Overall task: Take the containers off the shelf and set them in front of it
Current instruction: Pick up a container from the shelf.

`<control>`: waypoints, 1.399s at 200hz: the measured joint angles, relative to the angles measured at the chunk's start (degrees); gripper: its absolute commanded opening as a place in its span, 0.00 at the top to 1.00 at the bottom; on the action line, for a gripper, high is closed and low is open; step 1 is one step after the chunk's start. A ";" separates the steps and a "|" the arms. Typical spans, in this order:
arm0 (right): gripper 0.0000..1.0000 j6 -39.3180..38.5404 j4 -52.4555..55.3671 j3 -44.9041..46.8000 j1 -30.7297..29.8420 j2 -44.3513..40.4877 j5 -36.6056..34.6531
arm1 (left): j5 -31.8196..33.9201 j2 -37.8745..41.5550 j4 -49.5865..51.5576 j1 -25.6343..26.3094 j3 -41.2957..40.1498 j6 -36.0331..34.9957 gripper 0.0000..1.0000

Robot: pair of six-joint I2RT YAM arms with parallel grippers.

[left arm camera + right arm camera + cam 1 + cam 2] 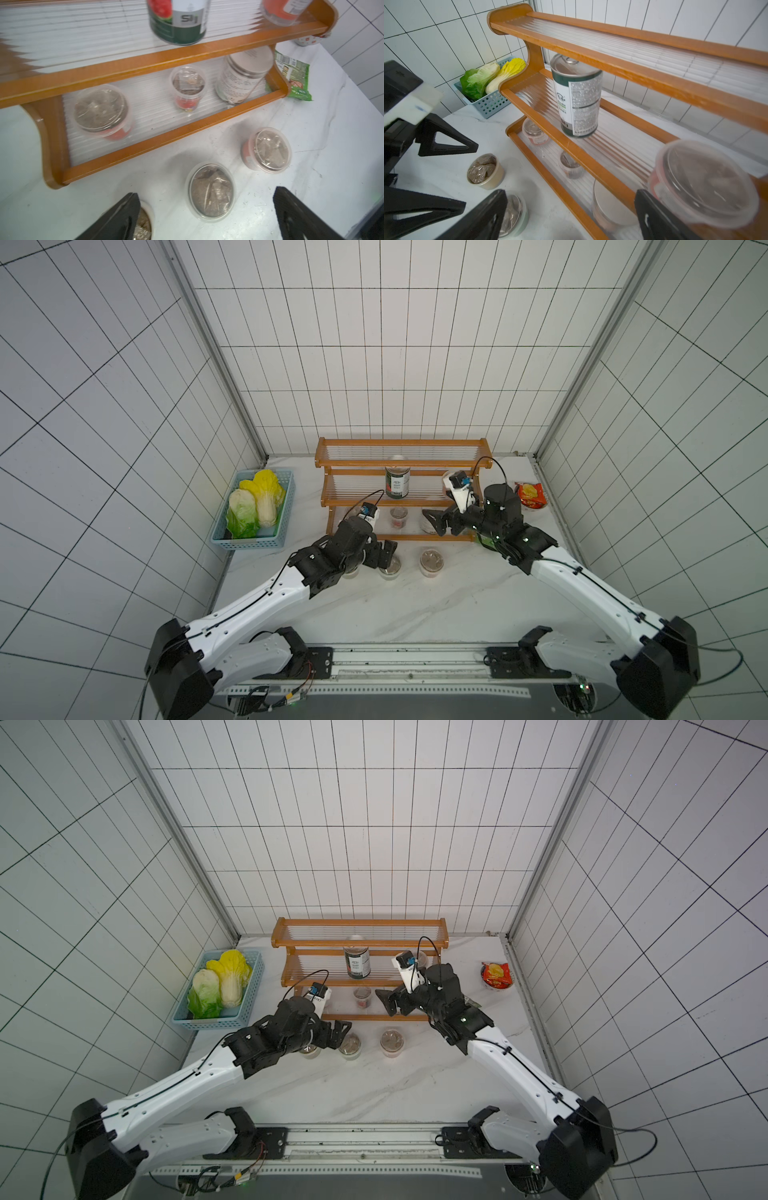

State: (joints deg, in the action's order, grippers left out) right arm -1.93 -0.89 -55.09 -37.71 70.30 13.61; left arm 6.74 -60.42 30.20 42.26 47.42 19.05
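Note:
The shelf (399, 466) stands at the back of the table. Its middle tier bears a dark green can (397, 487) and a red-labelled cup (704, 182). On the bottom tier are two cups (101, 112) (188, 87) and a white-lidded jar (610, 207). Three cups (431, 562) (209, 191) (143, 224) sit on the table in front. My left gripper (207, 216) is open well above the table, the middle cup ahead of its fingers. My right gripper (571, 218) is open at the bottom tier's right end, over the jar, holding nothing.
A light blue basket (253, 514) of cabbages sits left of the shelf. A red snack packet (531, 494) lies in a bowl at the right, and a green packet (295, 79) lies beside the shelf's right end. Tiled walls close in on three sides.

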 measured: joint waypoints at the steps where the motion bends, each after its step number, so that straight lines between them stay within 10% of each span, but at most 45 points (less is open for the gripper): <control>1: 0.01 0.00 -0.20 -0.15 -0.02 0.24 -0.13 | -0.02 0.11 0.04 -0.13 -0.04 0.00 0.01; 72: 0.01 -0.96 -15.10 -10.10 -1.03 20.55 -3.45 | -4.63 5.44 0.94 -9.64 -0.85 -1.09 0.02; 201: 0.00 -1.14 -20.61 -19.02 -3.21 31.93 -3.52 | -7.48 6.75 1.22 -12.70 -3.85 -1.53 0.01; 280: 0.29 -0.61 -22.43 -19.34 -4.26 32.74 -5.46 | -8.13 7.21 1.36 -13.97 -4.55 -1.55 0.02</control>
State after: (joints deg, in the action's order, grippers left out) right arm -2.55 -23.31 -74.43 -41.98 103.04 8.14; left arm -1.39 -53.21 31.55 28.29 42.87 17.50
